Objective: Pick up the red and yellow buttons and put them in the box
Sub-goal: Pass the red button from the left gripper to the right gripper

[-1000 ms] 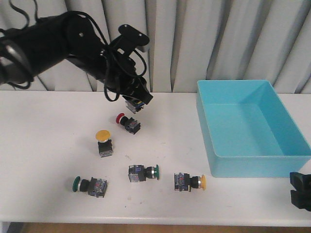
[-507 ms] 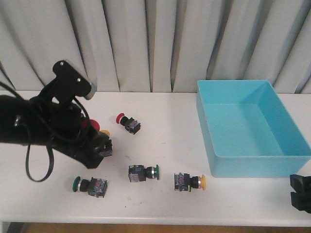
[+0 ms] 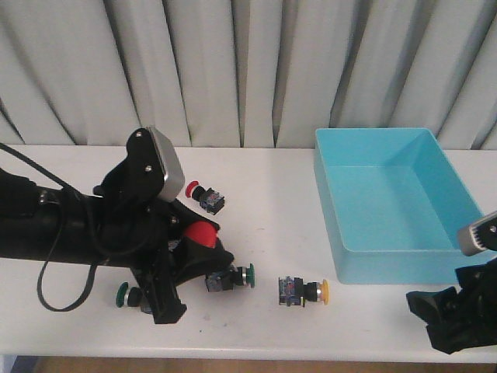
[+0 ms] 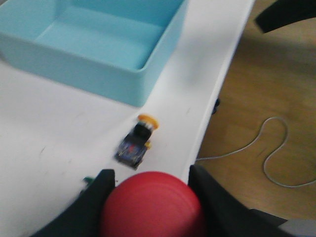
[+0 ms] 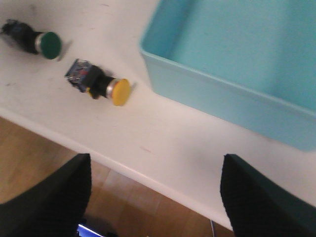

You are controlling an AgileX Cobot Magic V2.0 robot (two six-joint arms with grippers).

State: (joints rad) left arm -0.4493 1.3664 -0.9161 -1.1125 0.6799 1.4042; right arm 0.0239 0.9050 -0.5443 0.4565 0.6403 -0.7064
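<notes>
The left hand (image 4: 150, 207) pinches a red button (image 3: 203, 231) above the worktop (image 3: 256, 179), well left of the blue box (image 3: 400, 202). The right hand (image 5: 153, 197) hangs spread near the front edge — a yellow button (image 5: 101, 84) lies close by.

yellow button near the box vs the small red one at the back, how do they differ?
Cap colour: the yellow button has a yellow cap; the red button has a red one.
Position: the yellow button lies near the table's front edge, close to the box; the red button lies further back, beside the left arm.
Pose: the yellow button's cap points right, the red button's cap points left.
Shared: both lie on their sides, black bodies, neither in the box.
</notes>
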